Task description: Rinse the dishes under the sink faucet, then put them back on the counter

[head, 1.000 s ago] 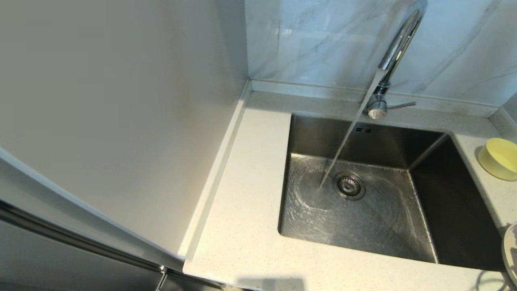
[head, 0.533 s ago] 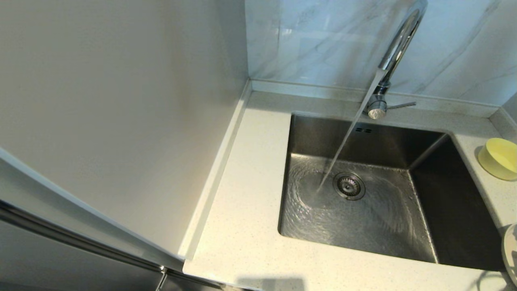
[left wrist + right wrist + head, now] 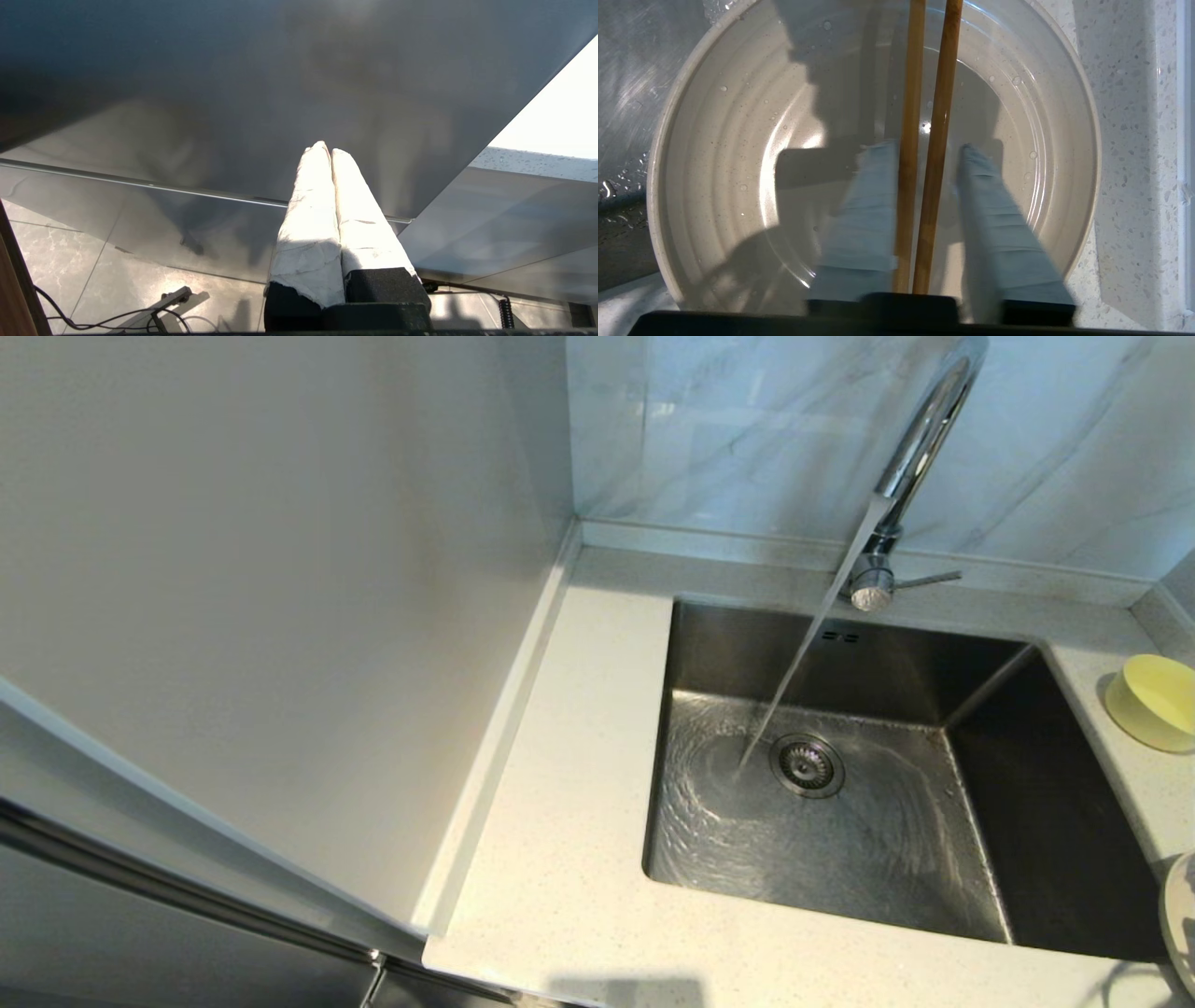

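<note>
Right gripper (image 3: 924, 149): fingers spread apart over the wet plate (image 3: 714, 154), the chopsticks (image 3: 924, 186) lying between the fingers, side by side; no finger visibly presses them. Plate sits on the speckled counter (image 3: 1125, 140) at the sink's near right corner, only its rim (image 3: 1178, 915) showing at the right edge of the head view.

Left gripper (image 3: 331, 156): fingers pressed together, empty, held in front of a dark flat panel (image 3: 233, 84), tiled floor and cables (image 3: 93, 317) below.

Bowl (image 3: 1155, 700) on the counter right of the sink (image 3: 822, 793), well apart from the plate. Faucet (image 3: 910, 467) at the far rim runs; stream lands just left of the drain strainer (image 3: 807, 764). Basin holds only water. Tall grey panel bounds the counter's left side. No legible writing.
</note>
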Robot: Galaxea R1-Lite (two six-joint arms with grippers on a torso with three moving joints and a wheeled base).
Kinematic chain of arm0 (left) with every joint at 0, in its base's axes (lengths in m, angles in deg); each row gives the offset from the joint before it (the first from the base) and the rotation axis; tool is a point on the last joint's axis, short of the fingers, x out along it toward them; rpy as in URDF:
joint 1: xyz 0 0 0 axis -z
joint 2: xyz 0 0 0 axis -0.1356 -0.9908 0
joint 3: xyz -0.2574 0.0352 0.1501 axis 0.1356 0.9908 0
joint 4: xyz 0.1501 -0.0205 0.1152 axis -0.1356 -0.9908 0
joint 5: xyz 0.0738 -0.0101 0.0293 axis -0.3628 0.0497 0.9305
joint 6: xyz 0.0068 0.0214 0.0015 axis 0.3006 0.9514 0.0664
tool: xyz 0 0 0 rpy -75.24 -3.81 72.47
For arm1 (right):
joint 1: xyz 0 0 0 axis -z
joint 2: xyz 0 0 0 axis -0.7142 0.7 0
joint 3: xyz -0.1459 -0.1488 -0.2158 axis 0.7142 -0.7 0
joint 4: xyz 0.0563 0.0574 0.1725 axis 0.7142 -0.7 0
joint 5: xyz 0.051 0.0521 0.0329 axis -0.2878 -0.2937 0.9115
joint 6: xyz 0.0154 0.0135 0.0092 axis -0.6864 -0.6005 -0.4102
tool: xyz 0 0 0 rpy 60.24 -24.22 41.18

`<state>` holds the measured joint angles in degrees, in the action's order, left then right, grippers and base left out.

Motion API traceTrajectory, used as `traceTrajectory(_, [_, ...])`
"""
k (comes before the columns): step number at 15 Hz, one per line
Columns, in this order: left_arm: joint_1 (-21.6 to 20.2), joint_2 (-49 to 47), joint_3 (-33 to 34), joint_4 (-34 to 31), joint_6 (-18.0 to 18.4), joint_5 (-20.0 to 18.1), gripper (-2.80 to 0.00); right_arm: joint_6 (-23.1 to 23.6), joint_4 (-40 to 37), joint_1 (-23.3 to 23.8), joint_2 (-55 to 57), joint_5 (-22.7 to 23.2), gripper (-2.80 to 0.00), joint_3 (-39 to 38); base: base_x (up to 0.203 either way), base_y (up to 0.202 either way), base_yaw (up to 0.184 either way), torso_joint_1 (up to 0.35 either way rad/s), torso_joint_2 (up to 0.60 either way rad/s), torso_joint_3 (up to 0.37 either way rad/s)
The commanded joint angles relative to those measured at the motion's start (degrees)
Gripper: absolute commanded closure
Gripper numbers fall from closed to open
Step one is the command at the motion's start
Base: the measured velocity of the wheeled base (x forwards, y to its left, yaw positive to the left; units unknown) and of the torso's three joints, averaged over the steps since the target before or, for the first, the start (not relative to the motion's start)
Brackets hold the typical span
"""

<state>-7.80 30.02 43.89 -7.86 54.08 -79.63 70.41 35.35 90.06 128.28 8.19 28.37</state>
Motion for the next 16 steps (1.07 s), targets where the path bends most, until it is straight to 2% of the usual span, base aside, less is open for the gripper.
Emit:
traceTrajectory(1, [0.0,0.0,0.0,0.0,0.0,0.0,0.00,0.1,0.1,0.0,0.1,0.0,-2.80,0.1,0.000,0.000,0.000,0.000,0.00,0.000])
traceTrajectory(6, [0.0,0.0,0.0,0.0,0.0,0.0,0.00,-0.2,0.2,0.0,-0.5,-0.2,-2.80,0.8,0.000,0.000,0.000,0.000,0.00,0.000])
traceTrajectory(10, [0.0,0.0,0.0,0.0,0.0,0.0,0.00,0.1,-1.2,0.0,-8.0,-0.1,-2.80,6.0,0.000,0.000,0.000,0.000,0.00,0.000])
traceTrajectory(12, [0.0,0.0,0.0,0.0,0.0,0.0,0.00,2.1,-3.7,-0.6,-10.5,1.6,-2.80,9.7,0.000,0.000,0.000,0.000,0.00,0.000])
traceTrajectory(14, [0.0,0.0,0.0,0.0,0.0,0.0,0.00,3.2,-4.6,-2.9,-11.1,5.0,-2.80,13.6,0.000,0.000,0.000,0.000,0.00,0.000])
traceTrajectory(16, [0.0,0.0,0.0,0.0,0.0,0.0,0.00,3.2,-10.1,-8.1,-11.4,5.7,-2.80,19.9,0.000,0.000,0.000,0.000,0.00,0.000])
